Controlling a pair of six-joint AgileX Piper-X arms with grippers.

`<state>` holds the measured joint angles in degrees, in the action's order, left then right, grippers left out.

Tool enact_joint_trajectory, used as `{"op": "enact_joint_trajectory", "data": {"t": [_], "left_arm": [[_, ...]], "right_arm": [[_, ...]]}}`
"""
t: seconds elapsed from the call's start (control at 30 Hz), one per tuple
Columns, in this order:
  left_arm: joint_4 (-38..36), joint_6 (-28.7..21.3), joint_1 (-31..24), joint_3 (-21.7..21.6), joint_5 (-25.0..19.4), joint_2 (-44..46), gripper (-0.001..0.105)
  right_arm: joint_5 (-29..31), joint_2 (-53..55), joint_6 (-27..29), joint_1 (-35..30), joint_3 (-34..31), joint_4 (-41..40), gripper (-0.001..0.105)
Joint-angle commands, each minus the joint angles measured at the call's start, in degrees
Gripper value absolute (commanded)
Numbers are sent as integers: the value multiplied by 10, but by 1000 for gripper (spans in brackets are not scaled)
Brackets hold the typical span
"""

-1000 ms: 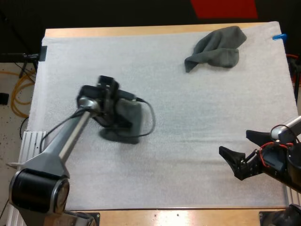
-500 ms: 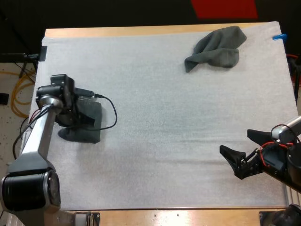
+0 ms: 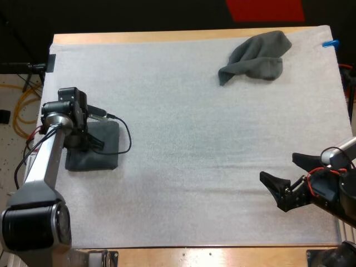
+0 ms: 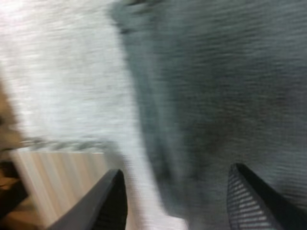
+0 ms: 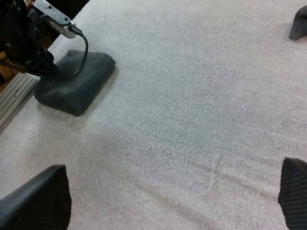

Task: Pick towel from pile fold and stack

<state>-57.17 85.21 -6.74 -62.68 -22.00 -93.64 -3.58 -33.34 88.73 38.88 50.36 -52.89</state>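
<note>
Checking left gripper [image 4: 177,170]: state?
— Fingers spread, holding nothing, just above the folded towel [image 3: 100,158] at the mat's [image 3: 183,111] left edge.
Right gripper [image 3: 277,167]?
— Fingers apart, empty, over bare mat at near right. Crumpled towel [image 3: 258,55] lies at far right.

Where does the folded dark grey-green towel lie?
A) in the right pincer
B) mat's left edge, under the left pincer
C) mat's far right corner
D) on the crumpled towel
B: the folded dark grey-green towel lies flat by the white mat's left edge, beneath the open left pincer.
</note>
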Motion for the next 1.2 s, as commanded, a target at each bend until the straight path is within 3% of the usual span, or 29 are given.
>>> {"op": "enact_joint_trajectory", "data": {"t": [0.0,0.07,0.13,0.23,0.27,0.53,0.7,1.07,1.17], "left_arm": [[6,-2,1,-3,-20,15,47],[6,13,1,-3,9,27,47],[1,34,1,-3,106,41,47],[-10,35,1,-2,203,45,47],[-8,35,1,1,214,44,47],[24,35,1,52,220,7,47],[15,35,1,57,220,-13,47],[6,50,2,4,226,91,47],[14,49,4,-4,251,144,47]], "right_arm": [[-1,-3,1,1,2,-1,85],[-1,-4,1,1,2,-1,85],[-1,-7,1,1,2,-1,85],[-1,-14,1,1,2,-1,85],[-1,-14,1,1,2,-1,85],[-1,-14,1,1,2,4,85],[-1,-14,1,1,2,4,85],[-6,-14,1,1,2,4,85],[-23,-21,-6,1,2,9,85]]}}
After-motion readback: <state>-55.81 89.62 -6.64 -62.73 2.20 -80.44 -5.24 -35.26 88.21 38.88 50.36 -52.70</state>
